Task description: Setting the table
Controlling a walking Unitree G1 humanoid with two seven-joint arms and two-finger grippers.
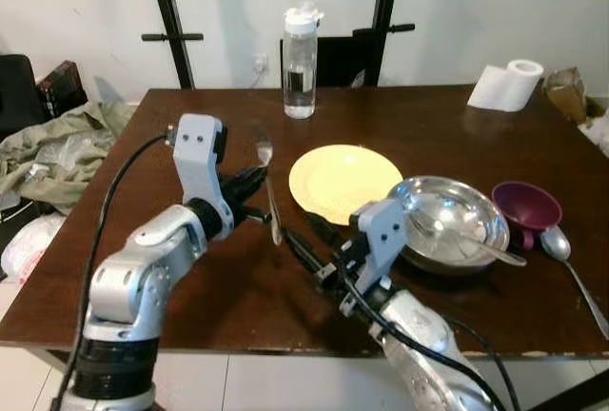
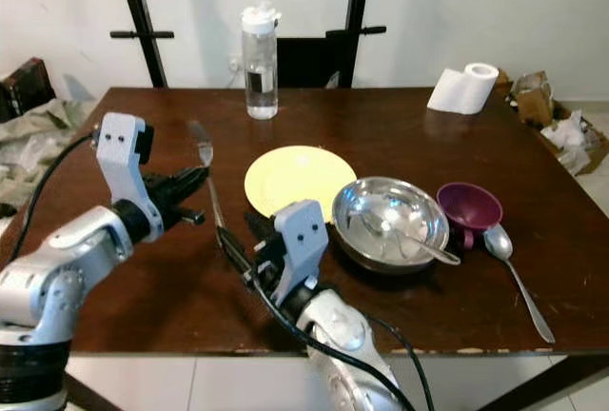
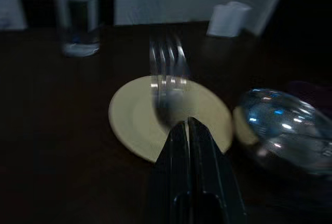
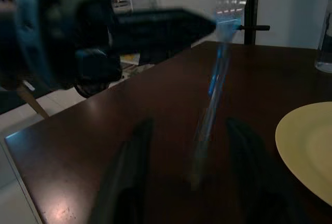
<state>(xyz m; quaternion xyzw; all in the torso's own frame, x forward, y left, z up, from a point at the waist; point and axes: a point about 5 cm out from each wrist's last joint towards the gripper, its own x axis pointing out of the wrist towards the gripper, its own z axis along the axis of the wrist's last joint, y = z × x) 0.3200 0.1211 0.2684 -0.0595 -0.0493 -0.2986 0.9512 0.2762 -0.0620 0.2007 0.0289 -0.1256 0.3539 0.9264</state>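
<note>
L gripper [image 1: 255, 185] clamps a fork [image 1: 270, 194] above the table [image 1: 200, 297], left of the yellow plate [image 1: 343, 181]; R gripper [image 1: 306, 237] spread wide just below it.
Eye views: fork tines up, handle down toward R fingers; steel bowl [image 1: 447, 221] w/ utensil right of plate, purple cup [image 1: 525, 209] & spoon [image 1: 571, 268] beyond, water bottle [image 1: 299, 61] behind. L wrist: fingers [image 3: 176, 172] pressed together on fork [image 3: 167, 81], tines over plate [image 3: 137, 120]. R wrist: blurred fork [image 4: 210, 105] hangs between parted fingers [image 4: 129, 172], L gripper [image 4: 155, 24] above.
</note>
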